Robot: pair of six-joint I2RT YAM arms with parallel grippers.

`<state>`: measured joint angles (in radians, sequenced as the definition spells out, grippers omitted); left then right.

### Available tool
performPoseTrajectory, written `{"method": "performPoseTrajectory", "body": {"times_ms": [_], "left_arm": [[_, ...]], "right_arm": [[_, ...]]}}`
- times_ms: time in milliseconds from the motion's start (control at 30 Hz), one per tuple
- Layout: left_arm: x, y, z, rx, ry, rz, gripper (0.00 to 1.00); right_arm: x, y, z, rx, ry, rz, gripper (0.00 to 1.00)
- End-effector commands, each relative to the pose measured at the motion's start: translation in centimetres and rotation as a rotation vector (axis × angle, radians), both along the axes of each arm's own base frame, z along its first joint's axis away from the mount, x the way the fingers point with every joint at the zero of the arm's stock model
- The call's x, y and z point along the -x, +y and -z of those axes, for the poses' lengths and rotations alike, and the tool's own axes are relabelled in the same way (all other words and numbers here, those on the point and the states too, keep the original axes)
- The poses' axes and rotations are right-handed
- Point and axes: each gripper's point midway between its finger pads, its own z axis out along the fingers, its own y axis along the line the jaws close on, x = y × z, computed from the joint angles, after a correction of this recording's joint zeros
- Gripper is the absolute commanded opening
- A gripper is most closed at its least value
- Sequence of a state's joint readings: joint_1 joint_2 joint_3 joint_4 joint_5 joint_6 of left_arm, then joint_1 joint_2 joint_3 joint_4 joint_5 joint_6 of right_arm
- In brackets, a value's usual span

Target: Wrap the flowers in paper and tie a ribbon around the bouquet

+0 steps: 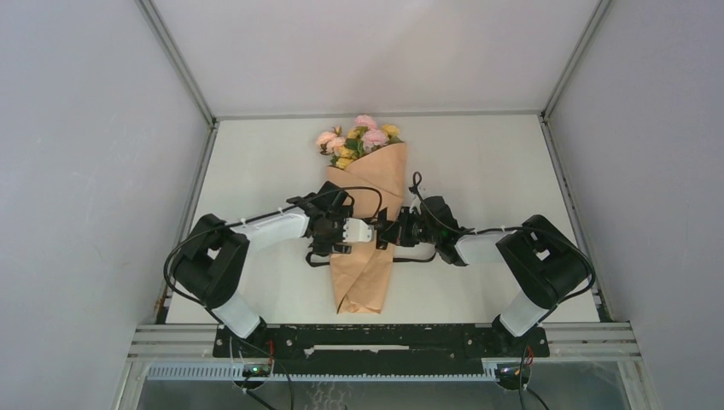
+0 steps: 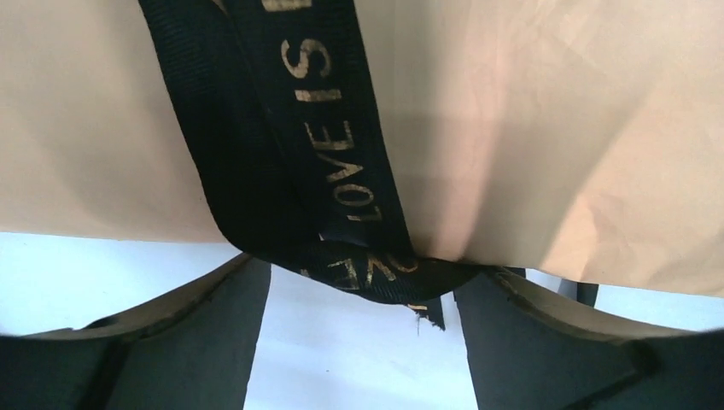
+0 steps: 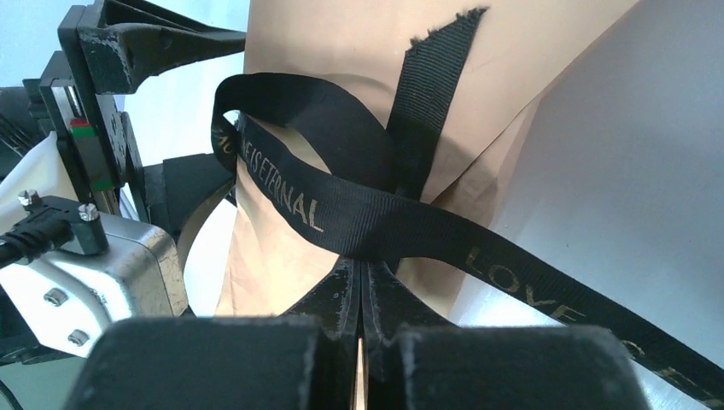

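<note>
Bouquet (image 1: 380, 175), tapered peach-orange paper cone with pink and yellow blooms: lying mid white surface (image 1: 256, 162), blooms away from arm bases. Left end effector (image 1: 365, 231): spread open at cone waist, gripping nothing. Right end effector (image 3: 362, 269): clamped shut on black gold-lettered ribbon (image 3: 376, 224) at crossing, likely keeping wrap taut.

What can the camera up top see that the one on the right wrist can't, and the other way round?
Only the top view: the flowers at the wide end of the bouquet, and the whole table. Only the right wrist view: gold lettering on the ribbon, its frayed end, and the right fingers closed together. Both: the peach bouquet, the black ribbon and the left fingers beside it.
</note>
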<state>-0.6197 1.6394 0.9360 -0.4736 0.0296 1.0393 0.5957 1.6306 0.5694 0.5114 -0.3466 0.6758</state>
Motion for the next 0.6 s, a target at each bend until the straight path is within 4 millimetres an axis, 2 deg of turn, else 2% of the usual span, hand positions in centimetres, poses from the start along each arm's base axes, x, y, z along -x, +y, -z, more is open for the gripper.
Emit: {"method": "performPoseTrajectory", "body": {"times_ms": [0,67,167,233,433,567], "left_arm": [[1.0,-0.3,0.9,-0.022,0.061,0.038,0.79],[0.9,-0.3,1.3,-0.038,0.066,0.051,0.68],[0.7,0.0,1.6,-0.071,0.095,0.028,0.35],[0.6,0.3,1.4,-0.076,0.099,0.015,0.22],[-0.3,1.5,-0.8,-0.031,0.075,-0.052,0.08],[-1.1,2.4,-1.5,-0.012,0.081,-0.11,0.08]], "right_arm": [[-0.6,0.2,-1.8,-0.027,-0.071,-0.016,0.0],[-0.6,0.1,-1.8,-0.022,-0.074,-0.015,0.0],[-0.5,-0.1,-1.8,-0.014,-0.075,-0.018,0.0],[-0.5,-0.2,-1.8,-0.017,-0.077,-0.019,0.0],[-0.5,-0.7,-1.8,-0.019,-0.077,-0.017,0.0],[-0.4,-0.8,-1.7,-0.02,-0.068,-0.025,0.0]]}}
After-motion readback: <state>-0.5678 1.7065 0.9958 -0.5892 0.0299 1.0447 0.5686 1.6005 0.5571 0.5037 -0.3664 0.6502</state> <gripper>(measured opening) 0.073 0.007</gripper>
